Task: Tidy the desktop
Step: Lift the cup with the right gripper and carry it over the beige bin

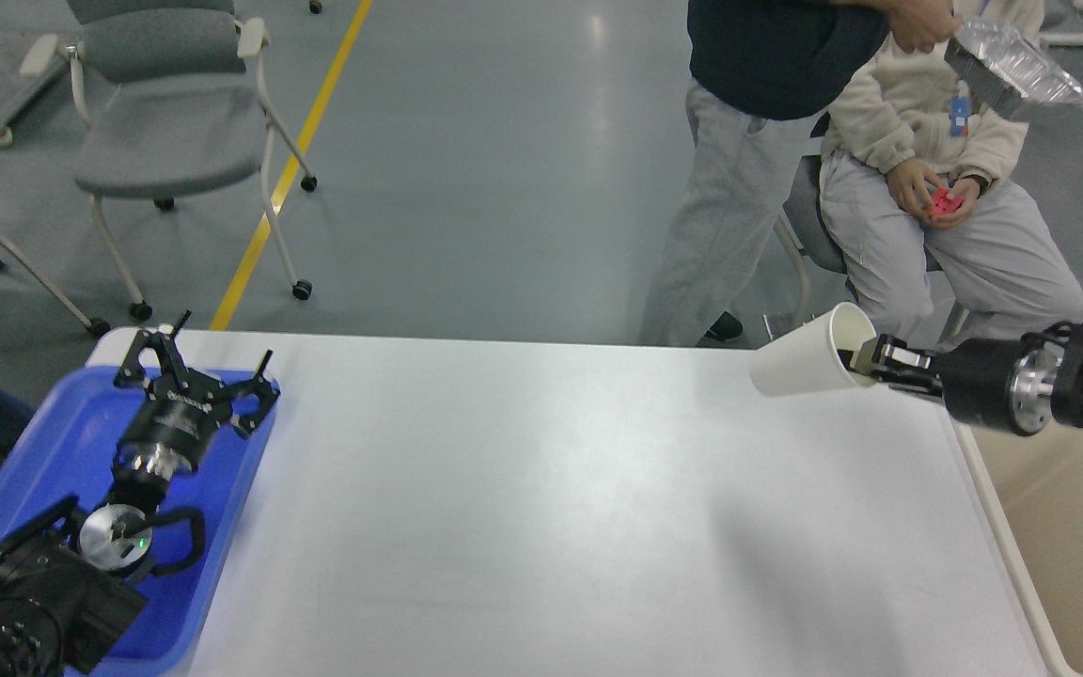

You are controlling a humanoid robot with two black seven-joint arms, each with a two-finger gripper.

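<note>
Your right gripper (866, 362) clamped on white paper cup (809, 357) rim, cup on side, mouth toward wrist, over white matte desktop (551, 498) far-right corner. Beige bin (1059, 527) just right, nearest. Left gripper (194, 362) fingers apart, idle over blue plastic tray (62, 442).

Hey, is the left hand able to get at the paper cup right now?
Probably not: the paper cup is held by the right hand at the desktop's far right, while the left hand sits open over the blue tray.
</note>
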